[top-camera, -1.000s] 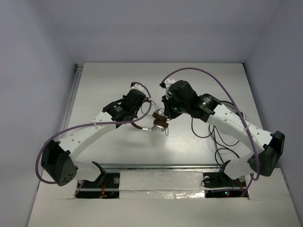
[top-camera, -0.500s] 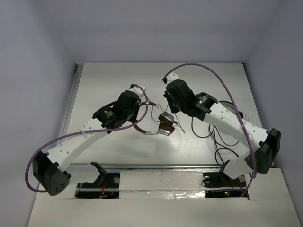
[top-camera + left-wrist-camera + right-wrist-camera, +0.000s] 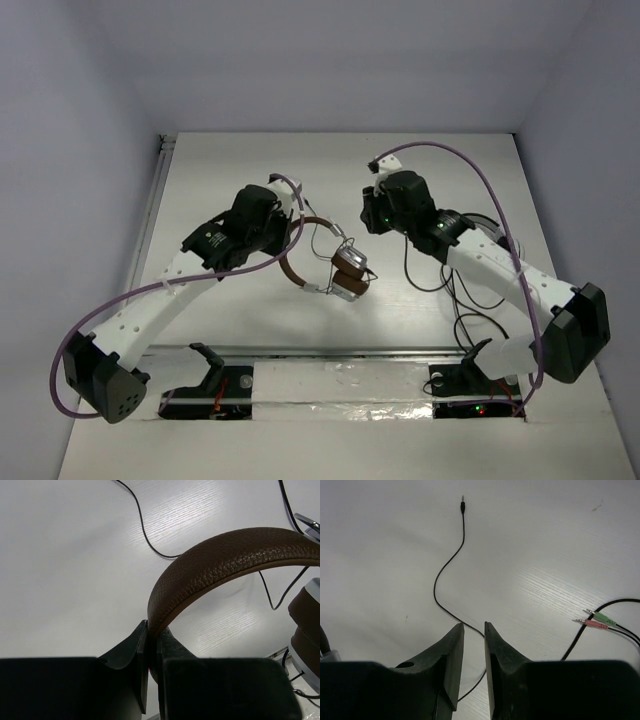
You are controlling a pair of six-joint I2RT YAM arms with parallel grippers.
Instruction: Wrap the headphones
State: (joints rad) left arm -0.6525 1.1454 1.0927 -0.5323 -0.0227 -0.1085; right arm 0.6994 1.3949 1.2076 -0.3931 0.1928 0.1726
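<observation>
Headphones (image 3: 348, 276) were held by headband (image 3: 225, 555), clamped in left claw (image 3: 152, 635). Right claw (image 3: 474, 630) stood narrowly apart astride cable (image 3: 442, 575) (not pinched); it could slip free mid-wrap.

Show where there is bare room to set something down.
Bare: the table along its far edge behind both arms, and its left side between the rail and the left arm. Crowded: the centre around the headphones, and the right, where black cables sprawl beneath the right arm.

White perforated arms (image 3: 150, 300), black joint housings (image 3: 108, 383), purple cables (image 3: 445, 147), black left gripper (image 3: 152, 628) and right gripper (image 3: 474, 626)
</observation>
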